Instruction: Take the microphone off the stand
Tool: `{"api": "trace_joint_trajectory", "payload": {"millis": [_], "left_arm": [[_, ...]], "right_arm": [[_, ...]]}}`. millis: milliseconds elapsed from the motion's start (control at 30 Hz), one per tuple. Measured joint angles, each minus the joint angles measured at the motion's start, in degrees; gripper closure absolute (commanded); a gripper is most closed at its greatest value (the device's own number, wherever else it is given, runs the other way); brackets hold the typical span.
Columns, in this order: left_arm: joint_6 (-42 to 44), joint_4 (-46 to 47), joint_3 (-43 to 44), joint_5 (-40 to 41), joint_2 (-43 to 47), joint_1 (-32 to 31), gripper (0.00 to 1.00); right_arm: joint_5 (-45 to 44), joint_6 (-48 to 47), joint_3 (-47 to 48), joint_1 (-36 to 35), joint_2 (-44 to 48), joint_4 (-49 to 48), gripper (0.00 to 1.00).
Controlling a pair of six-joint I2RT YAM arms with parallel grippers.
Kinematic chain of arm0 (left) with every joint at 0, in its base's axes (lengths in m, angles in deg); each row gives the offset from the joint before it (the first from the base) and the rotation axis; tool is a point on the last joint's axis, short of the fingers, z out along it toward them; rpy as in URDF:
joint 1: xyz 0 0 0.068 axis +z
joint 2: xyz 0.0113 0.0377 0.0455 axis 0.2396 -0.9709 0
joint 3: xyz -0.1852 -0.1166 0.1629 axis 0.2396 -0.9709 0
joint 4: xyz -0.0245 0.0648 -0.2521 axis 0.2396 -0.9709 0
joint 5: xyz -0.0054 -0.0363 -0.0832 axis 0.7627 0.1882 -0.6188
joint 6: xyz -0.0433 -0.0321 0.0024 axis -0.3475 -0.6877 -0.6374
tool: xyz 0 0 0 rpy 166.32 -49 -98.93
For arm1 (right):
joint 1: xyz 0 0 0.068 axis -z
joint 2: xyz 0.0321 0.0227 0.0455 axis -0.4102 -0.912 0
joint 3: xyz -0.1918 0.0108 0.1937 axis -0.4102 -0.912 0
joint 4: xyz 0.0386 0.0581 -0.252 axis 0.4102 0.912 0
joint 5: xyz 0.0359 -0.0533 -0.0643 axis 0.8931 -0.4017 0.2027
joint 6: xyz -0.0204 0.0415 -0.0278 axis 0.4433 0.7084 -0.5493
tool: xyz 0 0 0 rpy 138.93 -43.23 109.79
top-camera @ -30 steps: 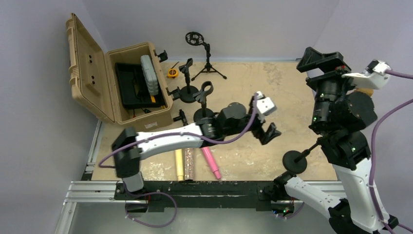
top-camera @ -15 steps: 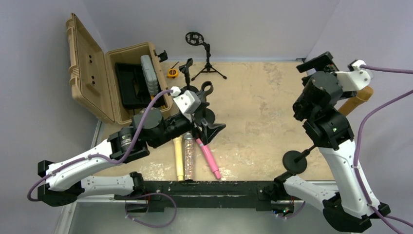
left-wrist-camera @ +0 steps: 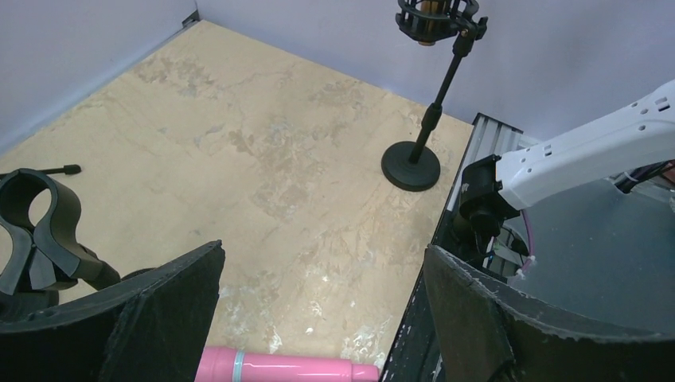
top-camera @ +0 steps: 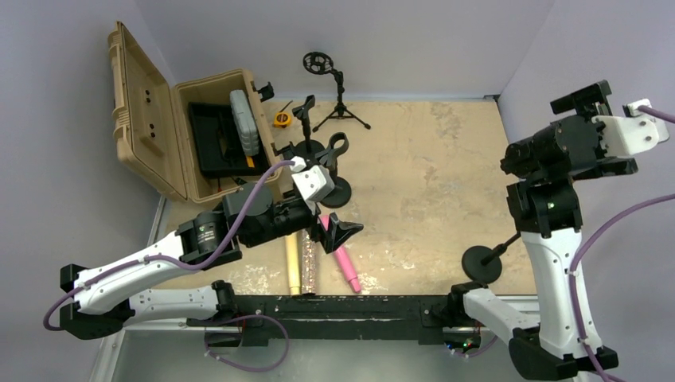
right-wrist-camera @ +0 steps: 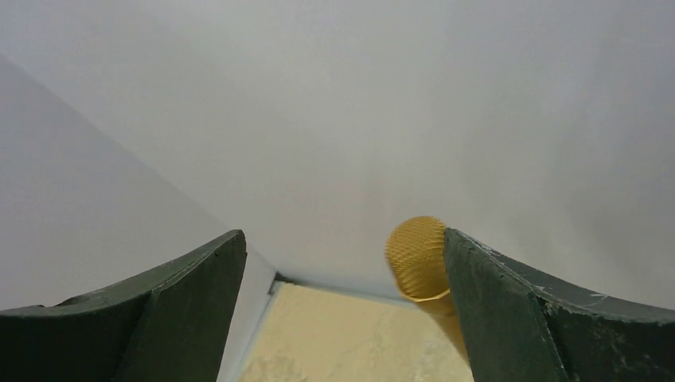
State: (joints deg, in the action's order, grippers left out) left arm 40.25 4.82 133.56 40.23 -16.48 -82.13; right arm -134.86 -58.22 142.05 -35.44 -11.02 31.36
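1. Left wrist view is showing the gold microphone [left-wrist-camera: 434, 9] sitting in the cradle atop the stand [left-wrist-camera: 430, 119], near the bench's near right corner. Overhead, the right arm [top-camera: 549, 215] is hiding it.
2. Bare bench [left-wrist-camera: 263, 159] is lying open between stand and left claw [left-wrist-camera: 322, 255].
3. Left claw is gaping wide, gripping nothing, hovering over a pink microphone [left-wrist-camera: 278, 368] by the near edge.
4. Right claw [right-wrist-camera: 341, 239] is standing apart, raised at the right edge. The gold head is sitting beyond its right fingertip; contact unclear.

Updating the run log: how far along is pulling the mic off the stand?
Done: nothing; the gold microphone sits in the shock mount on the stand. In hand: the right pincer is open, the microphone's head beyond the fingers, ungripped. The left pincer is open above the pink microphone. Remaining: grip, lift out.
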Motion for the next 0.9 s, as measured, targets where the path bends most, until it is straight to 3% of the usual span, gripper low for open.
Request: {"api": "trace_joint_trajectory", "payload": {"millis": [200,433,900], "left_arm": [[-0.4,-0.8,-0.4,-1.8,0.1,0.0,0.07],[-0.9,-0.9,-1.3,-4.1,0.1,0.0,0.07],[-1.5,-0.6,-3.2,-5.8,2.2,-0.1,0.07]], "right_arm": [[-3.3,-8.2,-7.2,3.3,4.5,-7.3,0.08],[-4.0,-11.6,-13.4,5.0,8.3,-11.9,0.08],[8.9,10.8,-10.5,9.4,-3.4,6.8,0.04]]}}
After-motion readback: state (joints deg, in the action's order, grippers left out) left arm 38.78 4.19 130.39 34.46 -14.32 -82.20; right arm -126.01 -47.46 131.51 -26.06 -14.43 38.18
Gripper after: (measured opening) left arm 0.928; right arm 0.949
